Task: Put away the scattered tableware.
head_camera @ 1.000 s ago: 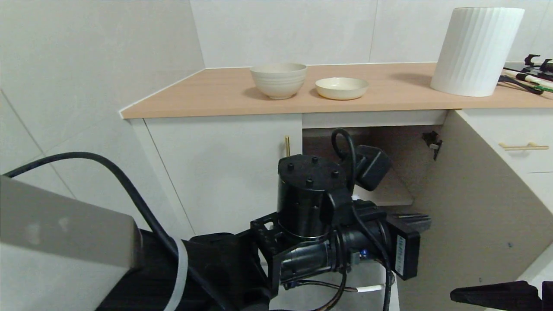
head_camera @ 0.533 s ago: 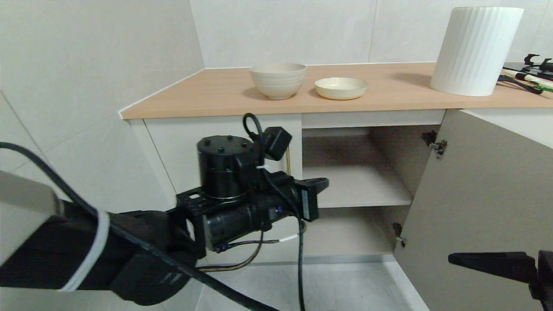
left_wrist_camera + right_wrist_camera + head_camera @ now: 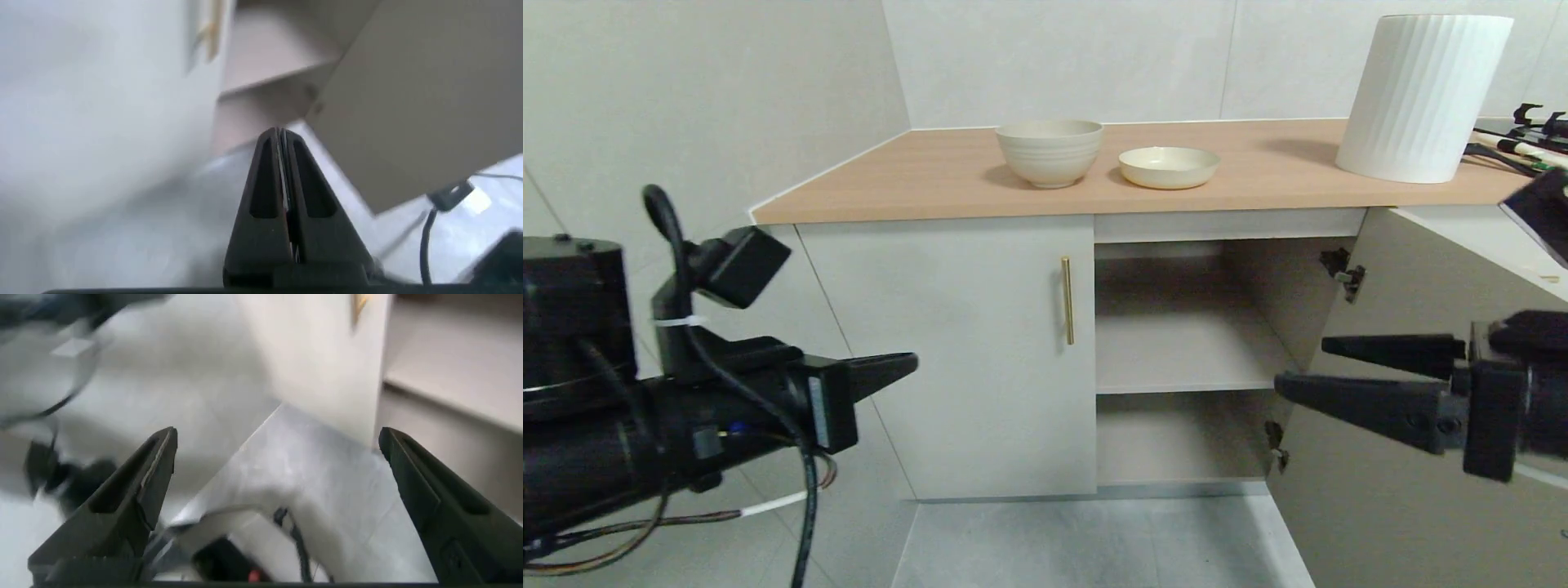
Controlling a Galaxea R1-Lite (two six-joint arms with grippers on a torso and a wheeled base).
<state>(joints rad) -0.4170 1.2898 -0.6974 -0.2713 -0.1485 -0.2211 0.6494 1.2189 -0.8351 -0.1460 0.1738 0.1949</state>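
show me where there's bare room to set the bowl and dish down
The upper cabinet shelf and lower cabinet shelf, between the closed white door and the open door, lie bare. The wooden countertop is free left of the beige ribbed bowl; its right end is crowded by the white ribbed cylinder.

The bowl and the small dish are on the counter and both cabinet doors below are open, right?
No. The head view shows only the right door open; the left door is shut. The bowl and the small dish are on the counter.

Bowl (image 3: 1049, 152) sits left of dish (image 3: 1169, 167) on counter (image 3: 915, 180).
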